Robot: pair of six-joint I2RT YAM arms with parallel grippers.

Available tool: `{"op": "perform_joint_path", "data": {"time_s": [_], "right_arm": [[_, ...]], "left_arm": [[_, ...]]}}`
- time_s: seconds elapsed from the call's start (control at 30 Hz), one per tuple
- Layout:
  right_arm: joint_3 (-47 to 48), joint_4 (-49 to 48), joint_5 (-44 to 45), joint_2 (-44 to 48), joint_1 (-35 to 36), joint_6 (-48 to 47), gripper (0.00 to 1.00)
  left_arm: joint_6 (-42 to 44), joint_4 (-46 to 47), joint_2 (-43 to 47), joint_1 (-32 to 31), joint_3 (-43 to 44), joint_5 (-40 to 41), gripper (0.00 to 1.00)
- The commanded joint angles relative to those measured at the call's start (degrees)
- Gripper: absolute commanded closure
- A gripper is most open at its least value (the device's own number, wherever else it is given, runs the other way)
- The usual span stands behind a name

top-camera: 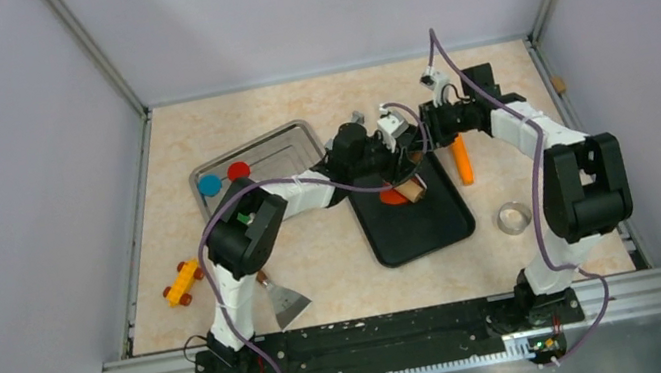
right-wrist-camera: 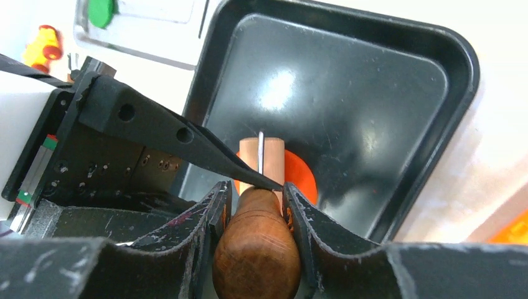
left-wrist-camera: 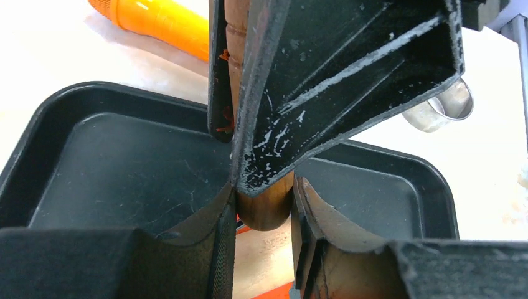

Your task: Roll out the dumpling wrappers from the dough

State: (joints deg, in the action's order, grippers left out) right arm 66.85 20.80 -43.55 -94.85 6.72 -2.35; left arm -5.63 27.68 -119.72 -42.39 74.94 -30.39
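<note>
Two trays (top-camera: 420, 227) (top-camera: 284, 144), three dumpling wrappers (top-camera: 208, 185) (top-camera: 238, 171) (right-wrist-camera: 99, 11), one dough (right-wrist-camera: 299, 177) blob, one rolling pin (right-wrist-camera: 258, 249) — plus one flashlight (top-camera: 462, 160), ring (top-camera: 514, 218), scraper (top-camera: 287, 302), toy car (top-camera: 182, 282).

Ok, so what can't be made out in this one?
1. Dough: right wrist view, mostly under the rolling pin; outline and thickness unclear.
2. Green wrapper: right wrist view, cut by the top edge.
3. Metal tray: top view, left arm covers its near corner; wrapper count uncertain.
4. Rolling pin's barrel: left wrist view, hidden behind the right gripper's fingers.
</note>
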Motion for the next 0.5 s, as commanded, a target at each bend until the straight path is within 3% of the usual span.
{"op": "perform_joint_path", "data": {"time_s": [0.0, 0.47], "right_arm": [[4.7, -0.5, -7.5, -1.2, 2.5, 1.4, 1.00], [3.5, 2.4, -4.9, -4.7, 4.4, -0.6, 1.00]], "left_arm": [[1.3, -0.9, 3.1, 2.6, -2.2, 5.0, 1.00], [-1.6, -1.3, 5.1, 4.4, -10.2, 3.1, 1.00]]}}
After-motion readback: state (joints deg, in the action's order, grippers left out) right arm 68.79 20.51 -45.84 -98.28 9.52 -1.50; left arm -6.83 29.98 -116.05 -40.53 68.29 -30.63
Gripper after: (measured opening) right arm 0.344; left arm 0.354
